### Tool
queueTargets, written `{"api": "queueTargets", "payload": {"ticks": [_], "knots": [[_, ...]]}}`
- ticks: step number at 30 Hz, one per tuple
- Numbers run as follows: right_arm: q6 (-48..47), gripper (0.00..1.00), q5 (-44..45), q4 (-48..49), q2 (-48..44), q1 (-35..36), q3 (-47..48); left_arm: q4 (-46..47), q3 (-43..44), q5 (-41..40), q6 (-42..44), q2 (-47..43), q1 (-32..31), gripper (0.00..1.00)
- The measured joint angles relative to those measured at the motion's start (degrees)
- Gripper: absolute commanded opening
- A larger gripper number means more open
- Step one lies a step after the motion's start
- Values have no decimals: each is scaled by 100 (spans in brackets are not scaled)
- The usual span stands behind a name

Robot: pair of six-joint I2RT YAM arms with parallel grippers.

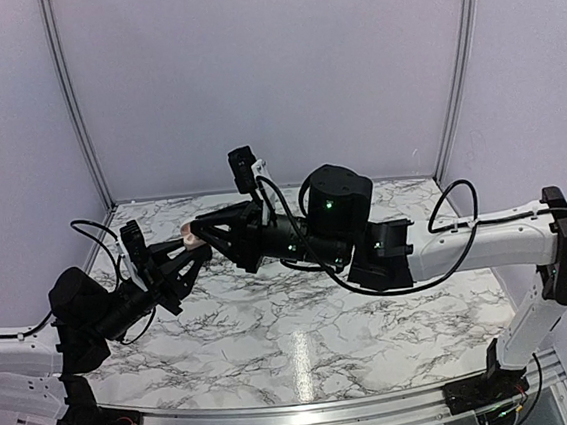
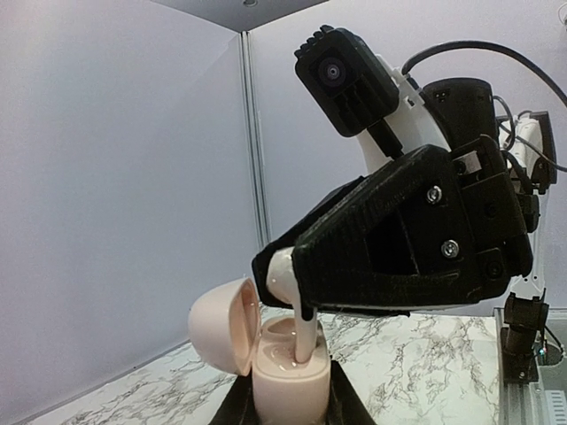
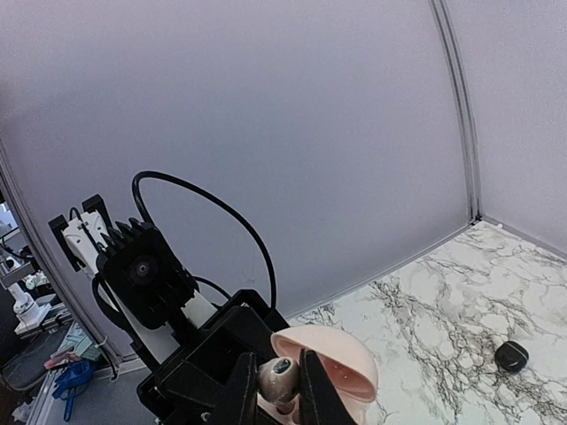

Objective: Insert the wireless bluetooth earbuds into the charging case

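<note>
Your left arm angles inward, left jaws clenched on the open charging case — right arm reaches across, right jaws pinching an earbud, stem in it.

A small rounded cream-pink charging case is held upright above the tabletop, its base gripped by the left hand, its hinged lid open sideways. A cream-white stemmed earbud, pinched by the right hand, reaches stem-down into the case's hollow. A tiny black rounded piece lies apart on the tabletop.
</note>
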Motion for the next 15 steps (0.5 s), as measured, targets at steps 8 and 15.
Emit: {"api": "queueTargets", "payload": {"ticks": [8, 15], "knots": [[-15, 6, 136, -39, 15, 15, -2, 28, -31, -24, -7, -2, -4, 0], [-7, 10, 328, -72, 15, 44, -26, 105, -111, -149, -66, -2, -9, 0]]}}
